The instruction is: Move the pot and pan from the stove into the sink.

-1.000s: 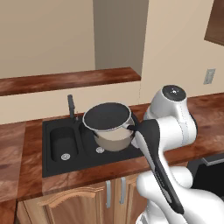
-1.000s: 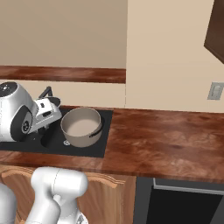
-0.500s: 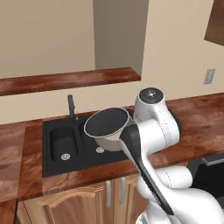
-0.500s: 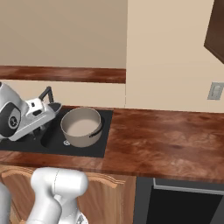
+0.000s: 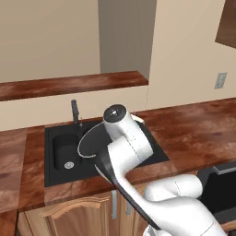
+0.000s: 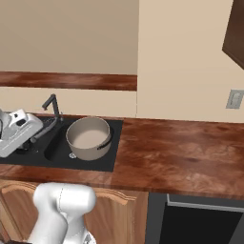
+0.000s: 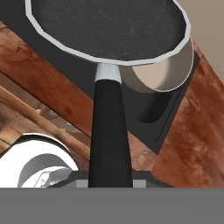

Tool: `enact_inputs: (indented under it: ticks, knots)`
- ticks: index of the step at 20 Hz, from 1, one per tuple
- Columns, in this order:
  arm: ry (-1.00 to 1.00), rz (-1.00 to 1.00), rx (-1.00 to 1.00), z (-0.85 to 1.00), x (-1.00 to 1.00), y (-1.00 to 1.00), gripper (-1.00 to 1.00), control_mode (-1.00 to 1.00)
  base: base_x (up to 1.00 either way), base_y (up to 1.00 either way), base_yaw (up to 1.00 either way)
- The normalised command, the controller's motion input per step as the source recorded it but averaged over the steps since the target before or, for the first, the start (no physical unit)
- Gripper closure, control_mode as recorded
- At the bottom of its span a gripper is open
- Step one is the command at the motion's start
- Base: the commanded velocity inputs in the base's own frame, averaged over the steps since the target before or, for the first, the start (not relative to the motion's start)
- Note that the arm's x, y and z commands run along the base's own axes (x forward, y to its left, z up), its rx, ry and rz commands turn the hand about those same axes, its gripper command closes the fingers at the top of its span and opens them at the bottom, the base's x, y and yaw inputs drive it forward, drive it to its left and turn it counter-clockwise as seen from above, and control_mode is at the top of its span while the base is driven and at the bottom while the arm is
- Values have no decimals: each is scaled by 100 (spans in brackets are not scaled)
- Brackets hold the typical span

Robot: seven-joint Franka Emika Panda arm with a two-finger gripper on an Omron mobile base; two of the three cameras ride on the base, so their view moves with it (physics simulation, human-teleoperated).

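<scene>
- Faucet point(image 5: 74, 111) stands at the back edge of the sink point(image 5: 57, 177), near its left basin point(image 5: 64, 150), which shows a silver drain.
- Pan point(image 7: 107, 27) hangs over the sink, tilted in the left base view, its pale rim point(image 5: 85, 140) showing left of the arm right of the left basin; it is not resting on anything that I can see.
- Gripper point(image 7: 110, 175) is clamped on the pan's black handle point(image 7: 109, 131), jaws drawn in tight around it; in the hand view the handle runs straight up from the fingers to the dark, speckled pan.
- Pot point(image 6: 89, 138) sits in the right basin, against the sink's right edge, upright, pale inside showing, one black loop handle facing the counter point(image 6: 181, 152).
- Step in hand, as I judge it: the pot's half is done and the pan is being carried to its place, so the task is near its end.
- Next move calls for lowering the pan level into the left basin, keeping its rim off the faucet and the pot, then opening the jaws and lifting straight away from the handle.
- Risk: the long handle may catch the sink's front edge or leave the pan propped on the pot.
</scene>
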Motion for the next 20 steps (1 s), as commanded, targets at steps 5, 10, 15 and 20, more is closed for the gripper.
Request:
enact_inputs:
  ticks: [5, 10, 15, 20]
  knots:
    - [2, -2, -15, -5, 15, 51, 100, -100, 0, 0, 0]
    - [1, -3, -10, -8, 28, 43, 100, -100, 0, 0, 0]
    - [7, -4, -18, -19, 42, 52, 100, -100, 0, 0, 0]
    - [19, -2, -22, -22, 49, 38, 100, -100, 0, 0, 0]
